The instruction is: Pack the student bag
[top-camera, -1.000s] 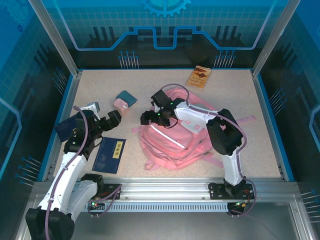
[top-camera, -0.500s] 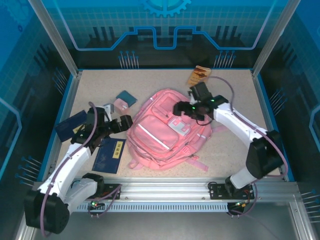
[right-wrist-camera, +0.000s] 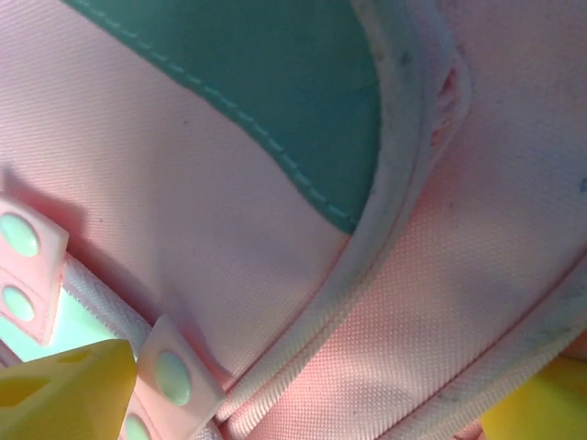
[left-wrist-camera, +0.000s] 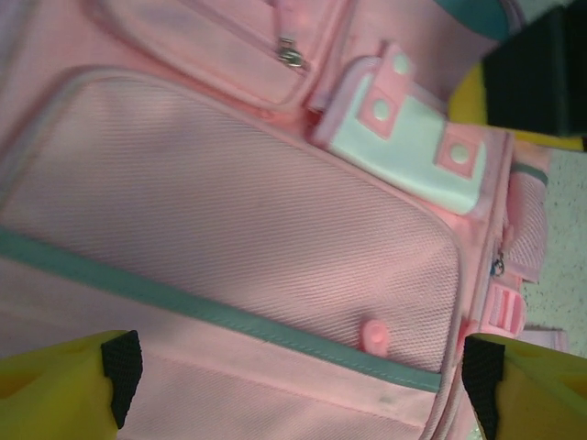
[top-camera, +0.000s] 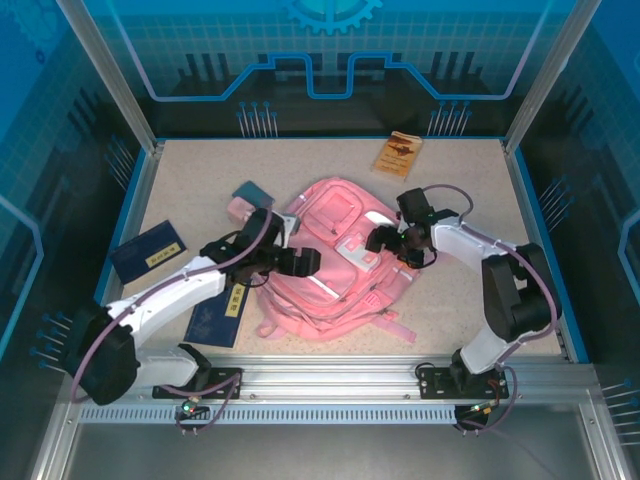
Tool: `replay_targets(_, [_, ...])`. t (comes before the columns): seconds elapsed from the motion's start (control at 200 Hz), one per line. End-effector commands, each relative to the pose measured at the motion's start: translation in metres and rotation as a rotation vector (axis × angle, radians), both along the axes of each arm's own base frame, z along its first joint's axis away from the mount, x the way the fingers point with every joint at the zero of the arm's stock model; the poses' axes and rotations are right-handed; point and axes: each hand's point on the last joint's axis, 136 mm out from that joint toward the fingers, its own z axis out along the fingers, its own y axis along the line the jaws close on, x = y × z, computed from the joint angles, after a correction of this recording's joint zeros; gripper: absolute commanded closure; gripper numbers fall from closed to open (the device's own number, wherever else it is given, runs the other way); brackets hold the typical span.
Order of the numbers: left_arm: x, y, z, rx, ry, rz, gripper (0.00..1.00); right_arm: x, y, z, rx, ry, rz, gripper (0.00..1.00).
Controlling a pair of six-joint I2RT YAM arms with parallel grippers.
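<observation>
Lying nearest, blue book (top-camera: 212,318): flat on the table (top-camera: 470,180), just left of the backpack's near corner, partly under the left arm.
Backpack (top-camera: 350,295): pink, lying front-up in the middle of the table, with straps trailing off its near and right edges.
Left gripper (top-camera: 303,262): over the backpack's left half, above the mesh front pocket (left-wrist-camera: 257,247).
Left fingers (left-wrist-camera: 119,390): spread wide with only fabric beneath and nothing gripped. Whether they touch the cloth cannot be told.
White flap (left-wrist-camera: 404,137): on the backpack's front with round mint snaps, beyond the pocket.
Right gripper (top-camera: 378,240): over the backpack's right half, close to that flap.
Right fingers (right-wrist-camera: 64,385): wide apart, holding nothing, very close over a piped seam.
Second blue book (top-camera: 148,250): flat, well to the left of the backpack.
Teal item (top-camera: 252,192): just off the backpack's far left corner.
Pink item (top-camera: 238,208): touching the teal one, on its near left side.
Booklet (top-camera: 398,153): orange-brown, beyond the backpack's far right, well apart from it.
</observation>
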Motion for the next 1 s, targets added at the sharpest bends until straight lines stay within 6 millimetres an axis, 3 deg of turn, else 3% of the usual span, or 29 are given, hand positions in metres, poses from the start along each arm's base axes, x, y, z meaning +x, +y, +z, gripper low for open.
replay_targets(0.0, [0.003, -0.02, -0.001, 0.092, -0.039, -0.069, 0.1, 0.036, 0.028, 0.007, 0.152, -0.089, 0.062, 0.07])
replay_targets(0.055, [0.002, -0.03, -0.007, 0.137, -0.033, -0.097, 0.12, 0.044, 0.034, 0.014, 0.171, -0.125, 0.107, 0.08])
replay_targets(0.175, [0.002, -0.055, -0.018, 0.233, -0.026, -0.164, 0.18, 0.055, 0.028, 0.032, 0.148, -0.196, 0.145, 0.08])
replay_targets(0.34, [0.011, -0.077, -0.035, 0.389, -0.016, -0.206, 0.29, 0.045, -0.011, 0.05, 0.086, -0.214, 0.083, 0.07])
replay_targets(0.465, [0.025, -0.079, -0.047, 0.48, 0.007, -0.159, 0.39, 0.022, -0.046, 0.045, 0.031, -0.165, 0.011, 0.07])
replay_targets(0.57, [0.03, -0.081, -0.056, 0.516, 0.037, -0.14, 0.47, 0.005, -0.062, 0.042, 0.035, -0.147, -0.029, 0.06])
replay_targets(0.855, [0.033, -0.082, -0.081, 0.602, 0.11, -0.104, 0.55, -0.009, -0.074, 0.04, 0.01, -0.155, -0.048, 0.06])
replay_targets(0.885, [0.032, -0.082, -0.083, 0.606, 0.117, -0.101, 0.56, -0.017, -0.075, 0.03, 0.001, -0.129, -0.046, 0.06])
replay_targets(0.995, [0.031, -0.084, -0.087, 0.605, 0.134, -0.094, 0.61, -0.023, -0.079, 0.025, -0.026, -0.126, -0.042, 0.07])
